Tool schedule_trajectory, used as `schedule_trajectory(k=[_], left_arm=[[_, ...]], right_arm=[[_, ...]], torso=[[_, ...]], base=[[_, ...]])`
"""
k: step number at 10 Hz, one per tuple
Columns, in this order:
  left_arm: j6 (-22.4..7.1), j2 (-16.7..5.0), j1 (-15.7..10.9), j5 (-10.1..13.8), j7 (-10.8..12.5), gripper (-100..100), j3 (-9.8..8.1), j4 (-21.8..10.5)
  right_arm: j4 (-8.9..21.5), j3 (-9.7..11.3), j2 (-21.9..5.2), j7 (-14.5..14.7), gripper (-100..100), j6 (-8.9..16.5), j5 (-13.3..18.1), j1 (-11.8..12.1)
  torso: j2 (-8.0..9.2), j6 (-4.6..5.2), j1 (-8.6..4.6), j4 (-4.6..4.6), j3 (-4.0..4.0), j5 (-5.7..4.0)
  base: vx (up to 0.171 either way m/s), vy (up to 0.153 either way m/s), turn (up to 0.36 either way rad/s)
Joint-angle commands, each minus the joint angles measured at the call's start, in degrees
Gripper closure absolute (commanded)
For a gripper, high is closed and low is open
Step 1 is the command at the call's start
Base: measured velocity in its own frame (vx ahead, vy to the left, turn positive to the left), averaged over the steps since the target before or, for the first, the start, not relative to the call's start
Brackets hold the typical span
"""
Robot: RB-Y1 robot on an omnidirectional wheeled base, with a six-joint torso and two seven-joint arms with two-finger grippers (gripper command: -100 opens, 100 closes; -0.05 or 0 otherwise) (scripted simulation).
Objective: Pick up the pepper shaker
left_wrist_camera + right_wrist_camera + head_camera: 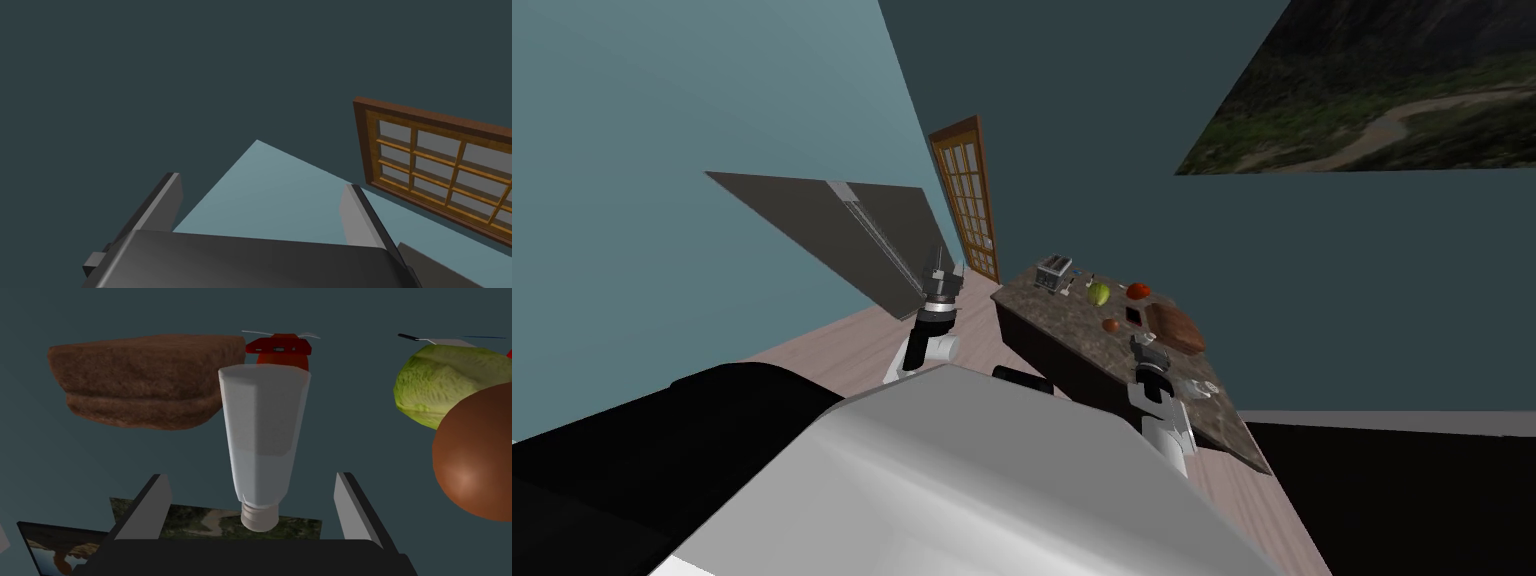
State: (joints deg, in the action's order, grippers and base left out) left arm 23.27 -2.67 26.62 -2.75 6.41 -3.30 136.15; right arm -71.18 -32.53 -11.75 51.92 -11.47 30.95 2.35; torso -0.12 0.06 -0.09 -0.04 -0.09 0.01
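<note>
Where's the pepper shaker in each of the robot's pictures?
Head view: too small to pick out; the right gripper hangs over the counter beside the brown loaf.
Left wrist view: not in it.
Right wrist view: the whitish shaker stands between the open fingers, touching neither.
Shared landmark: the brown loaf.

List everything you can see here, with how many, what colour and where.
pepper shaker: one, pale grey, between open fingers, touching neither
loaf: one, brown, beyond shaker
red item: one, behind shaker
lettuce: one, green, mid-counter
round item: one, brown, beside lettuce
toaster: one, grey, counter's far end
small frame: one, dark, by loaf
counter: one, dark speckled, to my right
door: one, brown, glazed, beyond counter
left gripper: one, open, left of counter
right gripper: one, open, around shaker
</note>
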Motion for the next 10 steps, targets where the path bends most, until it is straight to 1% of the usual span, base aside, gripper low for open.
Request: schedule_trajectory(k=[1, 2, 3, 4, 5, 6, 7, 8, 10], left_arm=[[0.0, 0.0, 0.0, 0.0, 0.0, 0, 0.0, 0.0], [0.0, 0.0, 0.0, 0.0, 0.0, 0, 0.0, 0.0], [0.0, 0.0, 0.0, 0.0, 0.0, 0, 0.01, 0.0], [0.0, 0.0, 0.0, 0.0, 0.0, 0, 0.0, 0.0], [0.0, 0.0, 0.0, 0.0, 0.0, 0, 0.0, 0.0], [0.0, 0.0, 0.0, 0.0, 0.0, 0, 0.01, 0.0], [0.0, 0.0, 0.0, 0.0, 0.0, 0, 0.0, 0.0], [0.0, 0.0, 0.0, 0.0, 0.0, 0, 0.0, 0.0], [0.0, 0.0, 0.0, 0.0, 0.0, 0, 0.0, 0.0]], right_arm=[[2.4, 2.9, 0.0, -0.8, -100, -0.7, 1.3, -2.9], [2.4, 3.2, 0.0, -0.8, -100, -0.7, 1.3, -3.0], [4.5, 5.2, 0.0, -1.1, -100, -1.4, 2.3, -5.3], [6.6, 6.8, 0.1, -1.5, -100, -2.1, 3.2, -7.5], [6.6, 7.2, 0.1, -1.5, -100, -2.1, 3.2, -7.5], [8.6, 9.2, 0.1, -1.8, -100, -2.8, 4.2, -9.8], [10.0, 11.1, 0.2, -2.2, -100, -3.5, 5.1, -11.2], [10.7, 11.2, 0.2, -2.2, -100, -3.5, 5.1, -12.1], [14.5, 15.1, 0.3, -2.9, -100, -4.9, 7.0, -16.1]], torso=[[0.0, 0.0, 0.0, 0.0, 0.0, 0.0], [-0.09, -0.01, 0.02, -0.02, -0.05, 0.0], [-0.11, -0.05, 0.04, -0.02, -0.06, 0.01], [-0.17, 0.0, 0.02, -0.03, -0.09, 0.01], [-0.22, -0.02, 0.05, -0.05, -0.13, 0.01], [-0.15, -0.09, 0.04, -0.03, -0.09, 0.01], [-0.1, -0.03, 0.01, -0.02, -0.06, 0.0], [-0.14, -0.03, 0.03, -0.03, -0.08, 0.01], [-0.11, -0.02, -0.02, -0.02, -0.06, 0.0]], base=[[0.058, -0.001, -0.504], [0.059, 0.011, -0.265], [0.074, 0.007, -0.437], [0.089, 0.015, -0.518], [0.06, 0.011, -0.158], [0.048, 0.004, -0.307], [0.064, 0.024, -0.441], [0.051, 0.021, -0.262], [0.067, 0.01, -0.423]])
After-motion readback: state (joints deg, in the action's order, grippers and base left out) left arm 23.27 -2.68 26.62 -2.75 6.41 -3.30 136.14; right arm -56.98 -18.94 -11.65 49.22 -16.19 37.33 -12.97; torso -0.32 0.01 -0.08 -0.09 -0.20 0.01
